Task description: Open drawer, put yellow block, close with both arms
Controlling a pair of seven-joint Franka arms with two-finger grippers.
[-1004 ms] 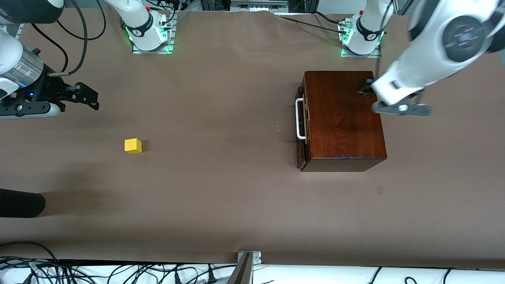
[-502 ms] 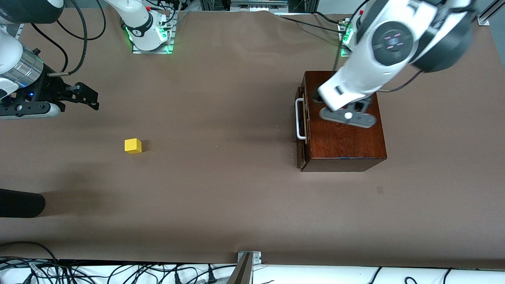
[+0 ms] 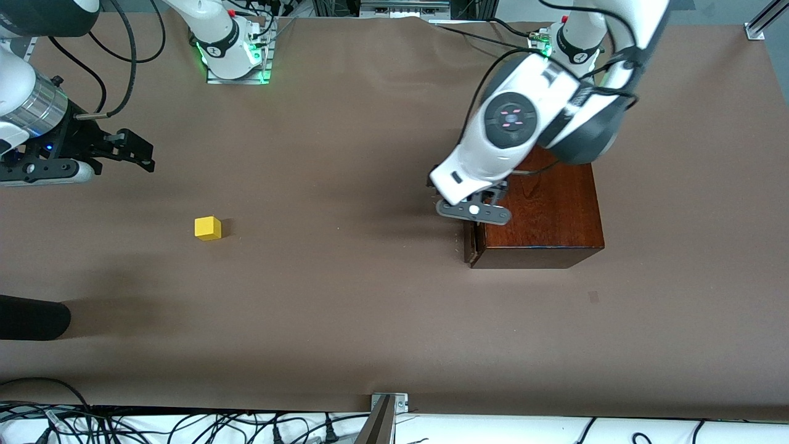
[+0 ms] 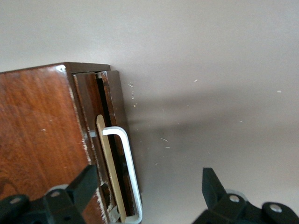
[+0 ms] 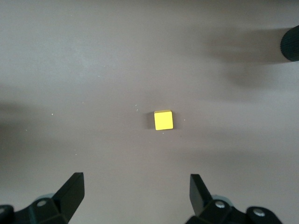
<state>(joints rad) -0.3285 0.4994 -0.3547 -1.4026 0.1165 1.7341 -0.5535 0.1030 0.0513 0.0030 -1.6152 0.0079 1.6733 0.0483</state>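
The mahogany box [image 3: 545,216] stands toward the left arm's end of the table. Its drawer [image 4: 91,116] is pushed in, with a narrow dark gap at the front. The white bar handle [image 4: 125,163] is hidden by the arm in the front view. My left gripper [image 3: 471,211] is open over the drawer front; in the left wrist view [image 4: 148,179] the handle lies between its fingers, untouched. The yellow block [image 3: 208,227] sits alone toward the right arm's end and shows in the right wrist view [image 5: 163,120]. My right gripper [image 3: 132,150] is open and empty, waiting above the table, apart from the block.
A black cylinder [image 3: 31,317] lies at the table's edge at the right arm's end, nearer the front camera than the block; it also shows in the right wrist view [image 5: 292,44]. Brown tabletop [image 3: 345,246] lies between block and box.
My left arm has swung from over the box's top across to the drawer front and handle. The right arm, block and box have not moved.
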